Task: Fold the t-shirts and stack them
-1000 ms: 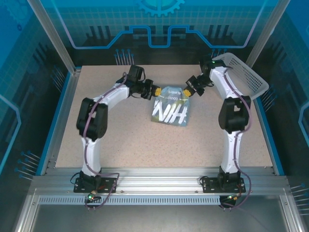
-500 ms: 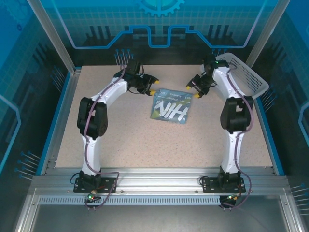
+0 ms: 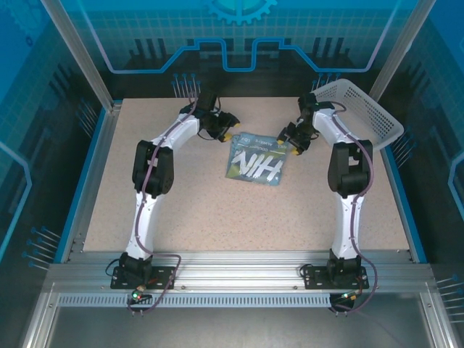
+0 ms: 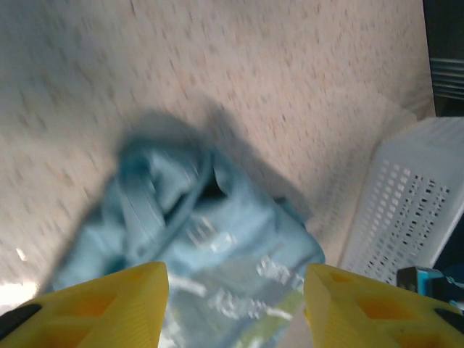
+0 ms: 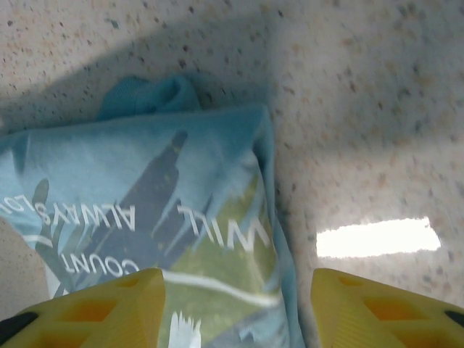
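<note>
Folded shirt [image 3: 255, 161] noted on bench [image 3: 181, 210]. Left tool [image 3: 230, 133] and right tool [image 3: 293, 139] are spread, empty, at its far corners. Both should come down and close on the cloth there.

The t-shirt [image 3: 255, 161] is soft matt cloth, the speckled table [image 3: 217, 210] smooth, the latticed basket [image 3: 366, 109] probably plastic.

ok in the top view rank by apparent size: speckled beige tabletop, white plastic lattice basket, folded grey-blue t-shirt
1. speckled beige tabletop, by far
Tied: white plastic lattice basket and folded grey-blue t-shirt look about alike, so unranked
</note>
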